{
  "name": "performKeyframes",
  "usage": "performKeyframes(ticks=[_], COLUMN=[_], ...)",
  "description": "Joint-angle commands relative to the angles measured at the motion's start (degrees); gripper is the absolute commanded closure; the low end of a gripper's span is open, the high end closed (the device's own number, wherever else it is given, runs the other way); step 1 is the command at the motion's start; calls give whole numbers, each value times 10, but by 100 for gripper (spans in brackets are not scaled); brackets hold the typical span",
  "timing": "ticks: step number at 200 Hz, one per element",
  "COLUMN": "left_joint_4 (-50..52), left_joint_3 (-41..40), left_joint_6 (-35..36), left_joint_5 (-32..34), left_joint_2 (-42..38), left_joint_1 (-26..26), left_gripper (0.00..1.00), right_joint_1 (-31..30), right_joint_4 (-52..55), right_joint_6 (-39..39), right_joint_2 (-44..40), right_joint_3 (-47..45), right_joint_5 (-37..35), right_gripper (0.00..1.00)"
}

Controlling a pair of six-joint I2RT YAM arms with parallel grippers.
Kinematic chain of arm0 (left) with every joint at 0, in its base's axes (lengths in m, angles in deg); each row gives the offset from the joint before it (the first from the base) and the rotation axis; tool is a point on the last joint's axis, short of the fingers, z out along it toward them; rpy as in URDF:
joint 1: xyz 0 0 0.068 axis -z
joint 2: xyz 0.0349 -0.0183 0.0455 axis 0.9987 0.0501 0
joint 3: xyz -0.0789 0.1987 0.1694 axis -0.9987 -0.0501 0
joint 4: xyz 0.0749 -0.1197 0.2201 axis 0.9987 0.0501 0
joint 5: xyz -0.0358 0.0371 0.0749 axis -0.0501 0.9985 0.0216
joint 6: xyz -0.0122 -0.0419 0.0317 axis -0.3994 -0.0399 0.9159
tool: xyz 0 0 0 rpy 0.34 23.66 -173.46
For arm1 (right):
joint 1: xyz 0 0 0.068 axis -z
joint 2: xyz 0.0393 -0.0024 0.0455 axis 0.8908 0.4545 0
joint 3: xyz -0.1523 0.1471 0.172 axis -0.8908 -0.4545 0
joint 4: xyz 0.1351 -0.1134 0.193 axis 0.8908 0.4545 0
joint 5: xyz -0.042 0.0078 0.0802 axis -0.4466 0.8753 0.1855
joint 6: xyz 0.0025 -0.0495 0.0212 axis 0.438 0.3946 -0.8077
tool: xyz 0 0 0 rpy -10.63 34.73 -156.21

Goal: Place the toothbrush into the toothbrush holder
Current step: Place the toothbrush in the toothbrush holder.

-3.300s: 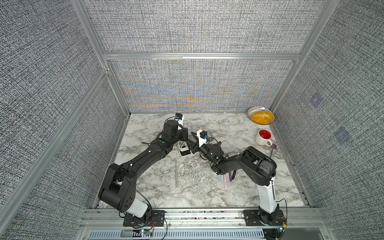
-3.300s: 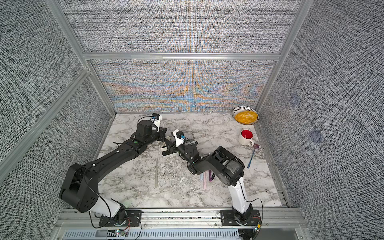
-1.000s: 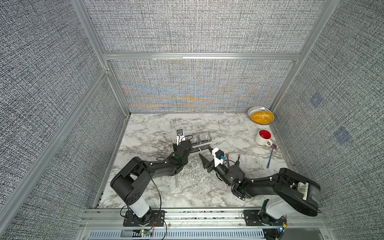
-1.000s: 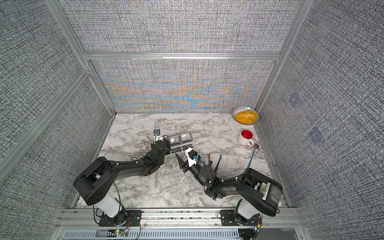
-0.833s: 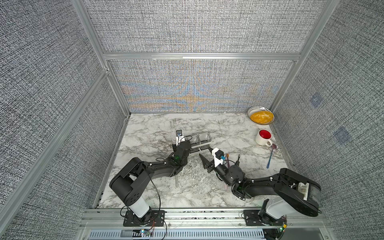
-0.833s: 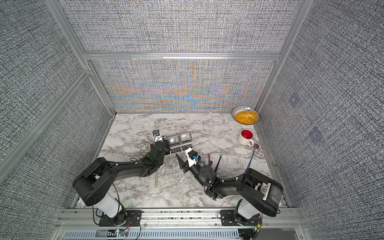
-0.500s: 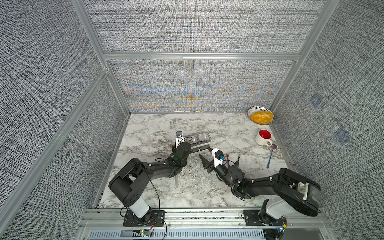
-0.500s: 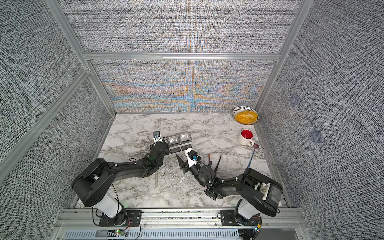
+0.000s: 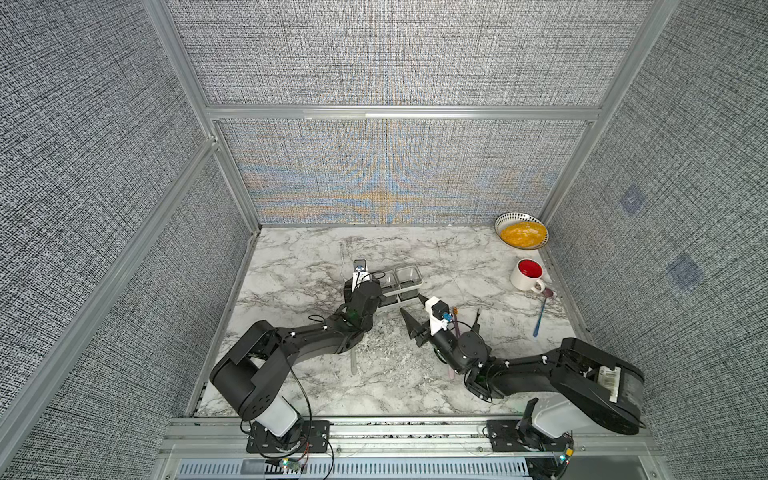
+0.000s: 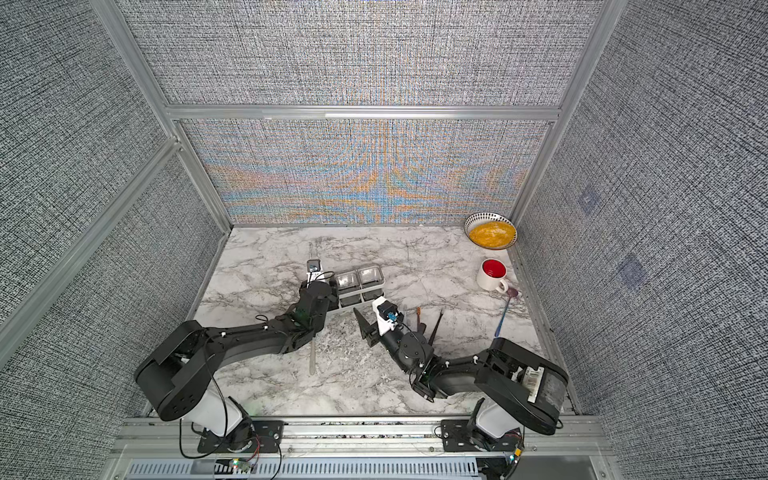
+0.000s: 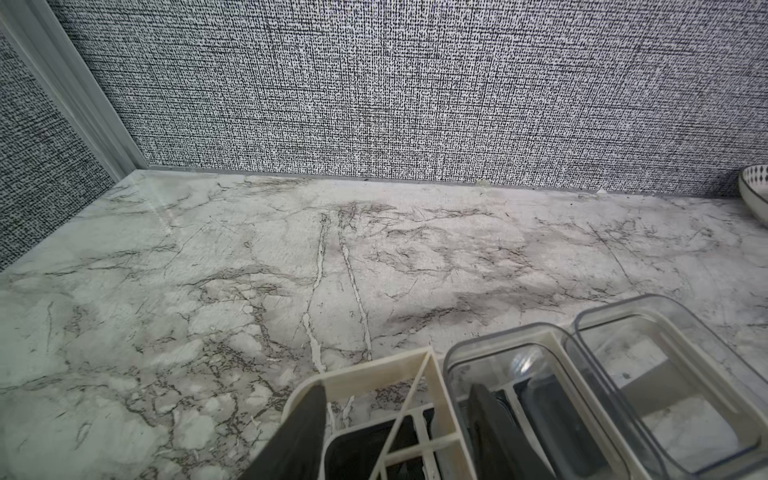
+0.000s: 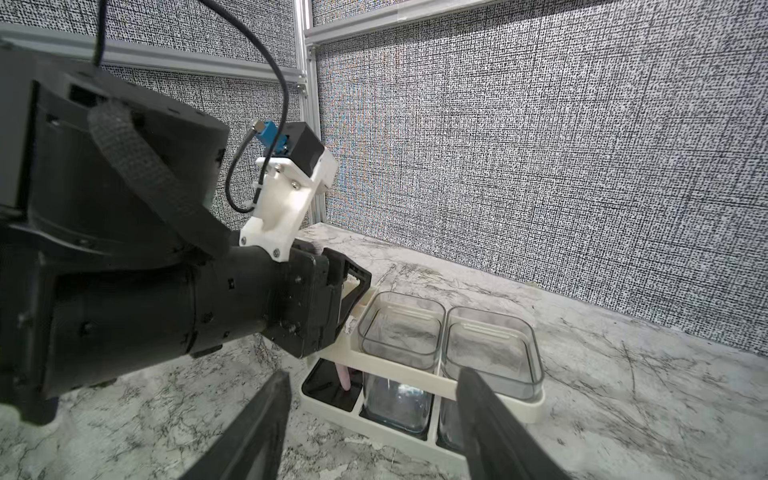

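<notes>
Left claw [image 11: 397,388] now apart, was shut | right claw [image 12: 374,374] apart | toothbrush [image 12: 345,376] mostly hidden in toothbrush holder [image 12: 534,405]

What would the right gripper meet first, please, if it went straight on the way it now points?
Most likely the toothbrush holder: the right gripper, open, points at its near side, roughly at the middle clear cup. Nothing seems to lie between, though depth is unclear.

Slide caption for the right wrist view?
Left fingers over holder; pink toothbrush stands in its end section; right fingers open.
</notes>
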Motion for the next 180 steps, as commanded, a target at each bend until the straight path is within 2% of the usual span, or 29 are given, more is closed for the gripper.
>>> performKeyframes(ticks=[1,83,105,125,144,161,180], left_joint_4=[34,114,194,330,441,520,572], left_joint_3=[11,23,38,63,69,70,66], left_joint_6=[4,-1,-27,-81,-135,-172,-192], left_joint_5=[3,8,33,84,117,112,93], left_joint_2=[-13,-79,-121,-173,-230,-280,-323], left_joint_1=[0,-1,-1,-1,-4,-13,-19], left_gripper=[36,31,28,27,21,20,18], right_joint_1=[-1,-3,-3,-5,-10,-22,-33], right_joint_4=[-6,3,29,101,226,338,391], right_joint_6=[4,8,8,5,0,-17,-38], right_joint_2=[-2,-19,-32,-55,-79,-95,-116], right_joint_3=[-2,-7,-4,11,44,71,71], right_joint_5=[-10,-14,-14,-6,14,18,16], right_gripper=[34,34,34,32,30,28,27])
